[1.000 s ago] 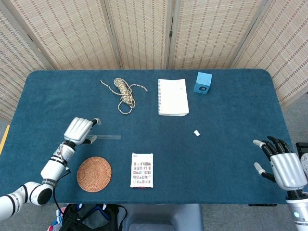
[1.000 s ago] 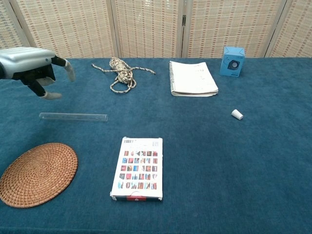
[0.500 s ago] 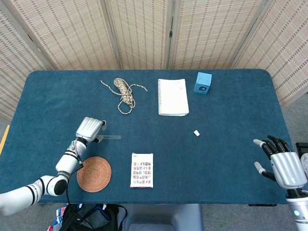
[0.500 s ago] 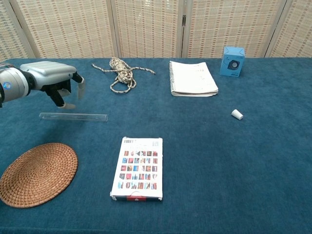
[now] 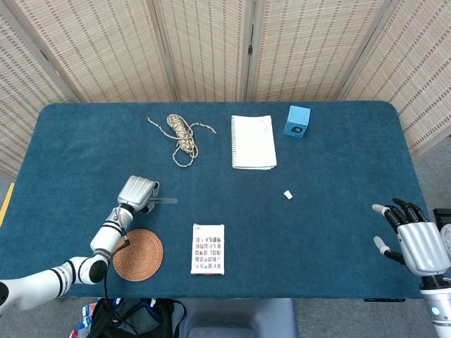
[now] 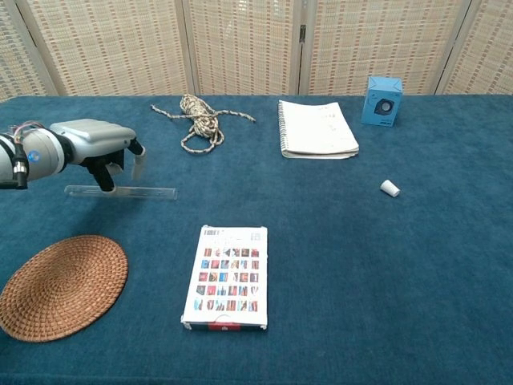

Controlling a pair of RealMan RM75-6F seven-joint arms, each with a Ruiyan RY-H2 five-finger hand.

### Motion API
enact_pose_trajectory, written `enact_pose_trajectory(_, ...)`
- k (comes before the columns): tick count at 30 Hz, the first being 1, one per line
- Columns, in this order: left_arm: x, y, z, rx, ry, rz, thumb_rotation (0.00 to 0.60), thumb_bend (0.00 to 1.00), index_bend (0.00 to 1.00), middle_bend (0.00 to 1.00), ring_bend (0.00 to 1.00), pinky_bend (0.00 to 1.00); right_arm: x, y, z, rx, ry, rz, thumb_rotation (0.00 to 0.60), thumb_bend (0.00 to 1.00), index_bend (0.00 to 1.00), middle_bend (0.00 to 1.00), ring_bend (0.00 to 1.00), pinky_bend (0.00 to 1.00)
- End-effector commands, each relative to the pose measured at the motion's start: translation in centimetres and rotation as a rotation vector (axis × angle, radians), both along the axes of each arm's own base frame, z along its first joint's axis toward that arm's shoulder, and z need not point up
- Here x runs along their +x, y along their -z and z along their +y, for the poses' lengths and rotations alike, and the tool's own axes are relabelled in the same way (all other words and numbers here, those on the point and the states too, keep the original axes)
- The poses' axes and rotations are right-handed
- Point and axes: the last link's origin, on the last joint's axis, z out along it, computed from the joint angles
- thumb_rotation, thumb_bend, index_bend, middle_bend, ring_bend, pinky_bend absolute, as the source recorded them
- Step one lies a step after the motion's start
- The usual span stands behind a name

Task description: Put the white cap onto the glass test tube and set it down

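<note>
The left hand (image 6: 100, 148) hangs over the glass test tube (image 6: 122, 192), which lies flat on the blue table (image 5: 338, 162) between the woven coaster (image 6: 60, 285) and the coil of rope (image 6: 199, 120). Its fingers point down around the tube's middle, one tip at or just beside the glass, but nothing is grasped yet. The white cap (image 6: 389, 188) lies on its side well apart, right of the table's middle, below the spiral notebook (image 5: 254, 141) and the blue cube (image 5: 297, 121). The right hand (image 5: 412, 236) waits at the far right edge with fingers spread, holding nothing. The risk I see is the tube itself: round, smooth and flat on cloth, it could roll away from closing fingers, or tip and slip if pinched off its centre.
</note>
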Motion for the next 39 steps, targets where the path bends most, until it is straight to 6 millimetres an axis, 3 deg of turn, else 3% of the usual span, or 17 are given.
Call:
enact_pose_trajectory(1,0.2,0.3,0.0,-0.006,-0.002,0.003,0.600,0.28,0.46,0.94,0.91,1.00,0.0,0.0,0.0,-0.001,0.000,0.000,0.600,0.26,0.25,0.32,0.16,0.19)
enact_pose_trajectory(39,0.7,1.4,0.6,-0.032,-0.063,0.042,0.600,0.28,0.48,0.94,0.91,1.00,-0.8,-0.5,0.5,-0.020,0.020,-0.005,0.600,0.26,0.25,0.32,0.16,0.19)
